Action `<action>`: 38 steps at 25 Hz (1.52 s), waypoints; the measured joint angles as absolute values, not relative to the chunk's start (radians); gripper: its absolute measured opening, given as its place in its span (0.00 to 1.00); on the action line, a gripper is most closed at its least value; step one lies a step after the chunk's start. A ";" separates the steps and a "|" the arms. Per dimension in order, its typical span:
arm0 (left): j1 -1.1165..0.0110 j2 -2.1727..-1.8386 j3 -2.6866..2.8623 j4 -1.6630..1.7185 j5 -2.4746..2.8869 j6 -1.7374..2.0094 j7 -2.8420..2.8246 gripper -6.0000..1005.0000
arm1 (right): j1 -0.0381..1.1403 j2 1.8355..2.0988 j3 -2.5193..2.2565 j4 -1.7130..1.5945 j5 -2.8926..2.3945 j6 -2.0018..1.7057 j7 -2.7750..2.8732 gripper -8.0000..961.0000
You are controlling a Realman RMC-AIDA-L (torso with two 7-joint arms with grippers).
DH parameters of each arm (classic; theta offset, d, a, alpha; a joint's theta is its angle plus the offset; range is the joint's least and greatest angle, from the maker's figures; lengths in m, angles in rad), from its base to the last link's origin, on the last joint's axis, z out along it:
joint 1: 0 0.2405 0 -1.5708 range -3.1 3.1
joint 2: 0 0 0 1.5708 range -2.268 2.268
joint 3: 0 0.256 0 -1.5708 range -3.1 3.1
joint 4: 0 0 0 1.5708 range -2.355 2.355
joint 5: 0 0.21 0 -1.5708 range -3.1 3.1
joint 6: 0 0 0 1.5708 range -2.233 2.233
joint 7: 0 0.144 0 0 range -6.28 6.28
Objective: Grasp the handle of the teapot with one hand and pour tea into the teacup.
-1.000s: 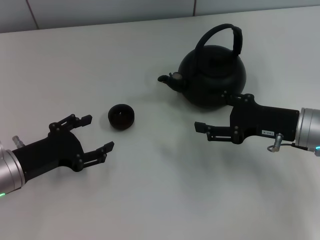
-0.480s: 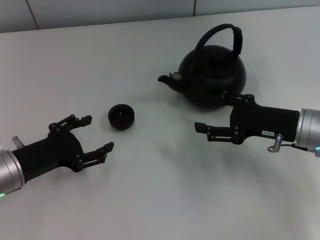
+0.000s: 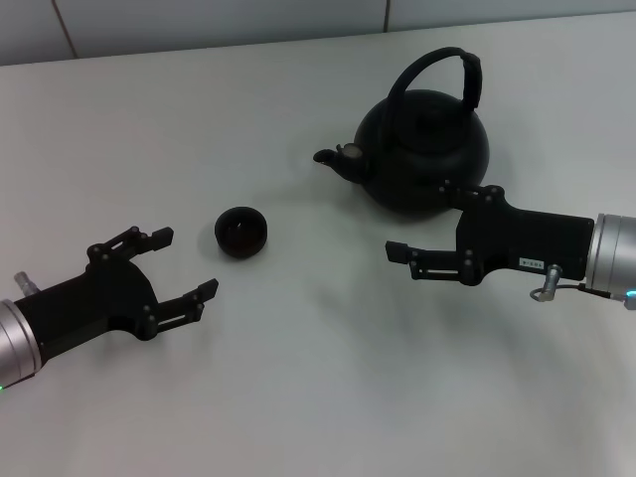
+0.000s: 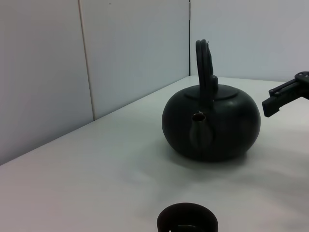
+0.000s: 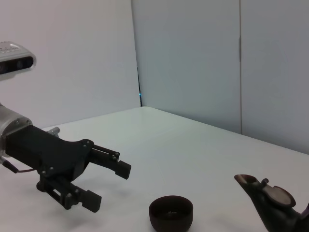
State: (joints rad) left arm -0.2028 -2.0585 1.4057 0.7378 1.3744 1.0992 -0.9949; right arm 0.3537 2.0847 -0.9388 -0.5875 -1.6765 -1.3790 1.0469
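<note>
The matte-black teapot (image 3: 429, 149) stands at the back right of the table, its spout (image 3: 333, 157) pointing left and its arched handle (image 3: 437, 62) upright. The small black teacup (image 3: 240, 232) stands left of it. My right gripper (image 3: 422, 221) is open and empty, low in front of the teapot, its far finger close to the pot's side. My left gripper (image 3: 184, 262) is open and empty, in front and left of the teacup. The left wrist view shows the teapot (image 4: 212, 125), handle (image 4: 203, 63) and teacup (image 4: 187, 221). The right wrist view shows the teacup (image 5: 171, 211), spout (image 5: 265, 195) and left gripper (image 5: 108, 186).
The white table (image 3: 298, 378) meets a grey wall (image 3: 199, 20) at the back. A fingertip of the right gripper (image 4: 285, 94) shows beside the teapot in the left wrist view.
My left gripper has drawn back a little to the left, away from the teacup. The right gripper, teapot and teacup have not moved.
</note>
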 joint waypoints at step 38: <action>-0.202 -2.059 1.405 0.739 1.374 1.100 -0.996 0.85 | 0.352 2.085 -0.939 -0.591 -1.683 -1.379 1.054 0.86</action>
State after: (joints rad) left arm -0.2025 -2.0586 1.4050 0.7395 1.3744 1.0998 -0.9965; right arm 0.3523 2.0847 -0.9387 -0.5906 -1.6828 -1.3790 1.0542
